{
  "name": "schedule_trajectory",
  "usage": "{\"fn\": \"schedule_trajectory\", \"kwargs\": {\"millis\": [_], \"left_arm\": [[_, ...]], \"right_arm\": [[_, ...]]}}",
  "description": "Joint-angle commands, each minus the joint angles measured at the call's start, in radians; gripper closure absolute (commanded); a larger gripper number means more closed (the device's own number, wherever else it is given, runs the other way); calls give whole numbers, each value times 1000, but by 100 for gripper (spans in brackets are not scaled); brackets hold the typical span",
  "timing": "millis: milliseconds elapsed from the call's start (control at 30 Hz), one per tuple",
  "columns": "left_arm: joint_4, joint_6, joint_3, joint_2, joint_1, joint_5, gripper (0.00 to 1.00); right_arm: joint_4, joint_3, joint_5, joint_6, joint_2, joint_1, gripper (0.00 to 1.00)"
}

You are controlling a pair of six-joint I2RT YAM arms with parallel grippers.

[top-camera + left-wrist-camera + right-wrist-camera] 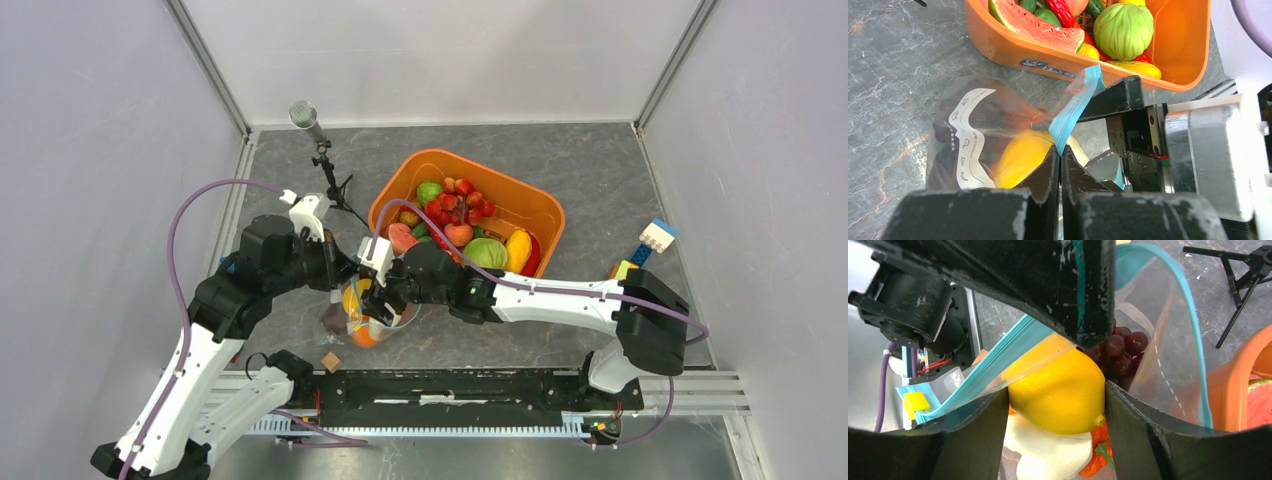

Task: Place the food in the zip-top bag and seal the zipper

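The clear zip-top bag (352, 322) lies on the table in front of the orange bin, mouth open. My left gripper (1060, 150) is shut on its teal zipper strip (1075, 107) and holds that edge up. My right gripper (1057, 390) reaches into the bag's mouth with its fingers opening on both sides of a yellow lemon (1060, 395). Under the lemon in the bag lie a white piece (1048, 452), an orange piece (1095, 460) and dark red grapes (1122, 347). The bag's white label (968, 135) shows in the left wrist view. Both grippers meet over the bag in the top view (365, 290).
The orange bin (535, 205) behind the bag holds several toy fruits and vegetables, with a watermelon slice (1033, 25) and a green round piece (1123, 25) near its edge. A microphone on a tripod (322, 155) stands to the left. A wooden cube (331, 361) and coloured blocks (655, 238) lie about.
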Motion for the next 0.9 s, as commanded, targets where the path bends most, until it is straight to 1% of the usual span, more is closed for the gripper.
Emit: {"fn": "schedule_trajectory", "kwargs": {"millis": [0, 33, 133, 200, 300, 367, 433, 533, 567, 633, 800, 867], "left_arm": [[15, -7, 35, -29, 2, -15, 97], [15, -9, 35, -32, 3, -26, 97], [17, -12, 32, -38, 3, -40, 96], [23, -14, 30, -38, 3, -40, 96], [24, -15, 27, -34, 2, -40, 97], [24, -17, 24, -35, 2, -47, 96], [24, -18, 23, -39, 3, -55, 96], [27, -22, 26, -43, 3, -58, 96], [27, -21, 28, -44, 3, -57, 96], [28, -21, 30, -45, 3, -55, 96], [32, -22, 25, -49, 3, -61, 97], [32, -23, 23, -53, 3, -73, 96]], "right_arm": [[31, 51, -54, -31, 4, 6, 25], [33, 45, -48, -33, -4, 6, 24], [55, 22, -51, -40, -43, 6, 14], [69, 5, -56, -39, -70, 6, 10], [93, -20, -63, -32, -103, 6, 8], [103, -34, -75, -28, -117, 5, 15], [108, -44, -82, -20, -124, 5, 32], [98, -42, -83, -11, -109, 3, 51], [93, -38, -82, -8, -98, 3, 54], [91, -33, -86, 0, -81, 3, 57], [104, -30, -90, 19, -79, 3, 60], [83, -20, -75, 18, -107, 3, 59]]}}
